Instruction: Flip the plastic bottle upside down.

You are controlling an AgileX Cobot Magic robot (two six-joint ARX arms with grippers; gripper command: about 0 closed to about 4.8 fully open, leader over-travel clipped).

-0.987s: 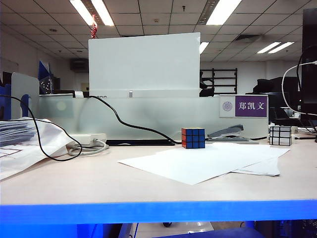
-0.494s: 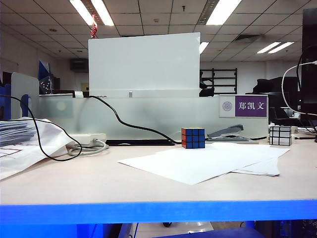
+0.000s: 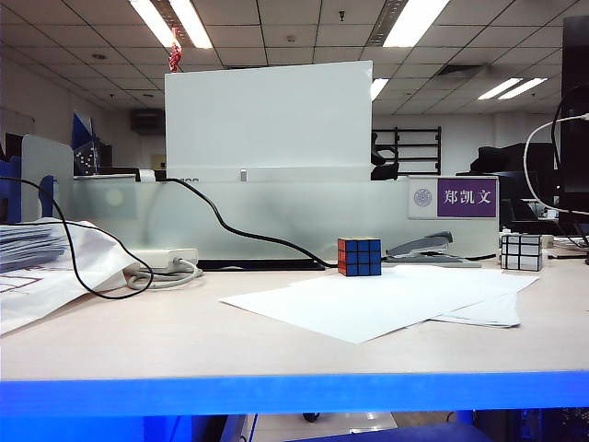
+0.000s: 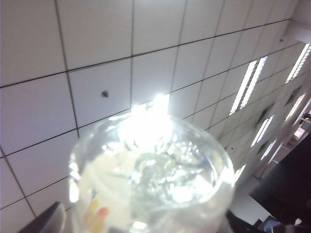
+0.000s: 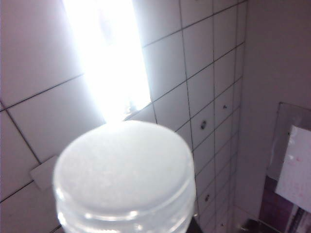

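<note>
Small clear plastic bottle w/ white screw cap (image 4: 146, 170) isn't on the pale desk (image 3: 184, 341) at all. The exterior view shows loose white paper sheets (image 3: 368, 299) mid-desk and a colour-sided puzzle cube (image 3: 359, 256) by the back edge, no arms, no bottle. Both wrist views look up at ceiling tiles w/ the bottle right at the lens, so it's off the desk, in the air.

Left gripper (image 4: 146, 224): dark fingers (image 4: 46, 221) either side of the body, set wide. Bottle sits btwn them, but clamped or just straddled can't be told. Rounded clear base faces this cam, so the long axis runs approx straight out from the fingers, base outward.

Right gripper: cap end (image 5: 124, 170) fills the view, neck pointing at the cam. Only a dark sliver (image 5: 195, 227) under it, poss. a finger, so its opening can't be told.

Judgement: both arms equally near. The flip hinges on swapping which end points up along that axis
</note>
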